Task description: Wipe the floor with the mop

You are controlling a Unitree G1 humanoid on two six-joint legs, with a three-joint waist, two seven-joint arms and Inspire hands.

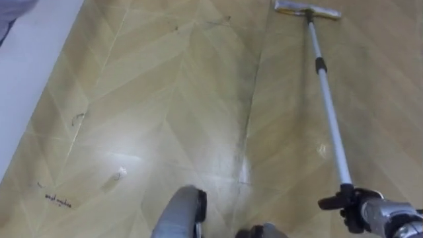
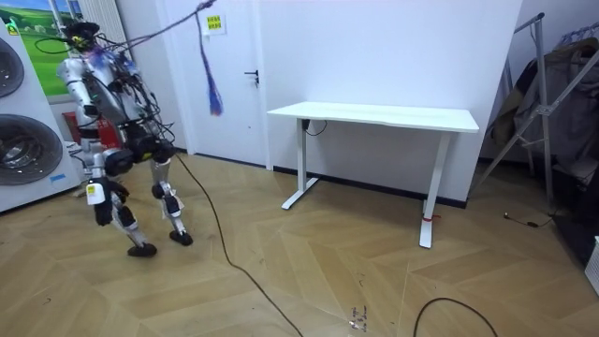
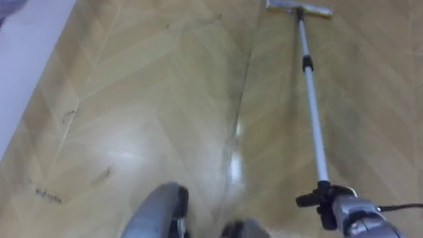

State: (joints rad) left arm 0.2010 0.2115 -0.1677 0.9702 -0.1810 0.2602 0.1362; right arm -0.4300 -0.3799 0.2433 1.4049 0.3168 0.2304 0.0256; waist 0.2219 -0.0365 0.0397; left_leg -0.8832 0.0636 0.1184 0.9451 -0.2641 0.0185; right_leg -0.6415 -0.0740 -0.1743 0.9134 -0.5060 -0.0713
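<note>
Looking down from the head, you've got the right robot hand [image 1: 360,210] at the bottom right, fingers wrapped tight around the dark grip end of the mop pole [image 1: 330,119]. The silver pole runs up and away from it, leaning a bit left, past a dark collar partway along. It ends at the flat mop head [image 1: 307,9], which sits down on the wood floor [image 1: 165,99] at the far top edge. Closer in on the left you can spot some dark scuff marks [image 1: 58,199] on the herringbone boards. There's a white surface [image 1: 26,73] running along that side, can't tell what it is. From the room view, your robot stands leaning forward beside the stacked washing machines [image 2: 23,140] on the room view's left. The white desk [image 2: 374,116] is well apart from it, against the far wall.
</note>
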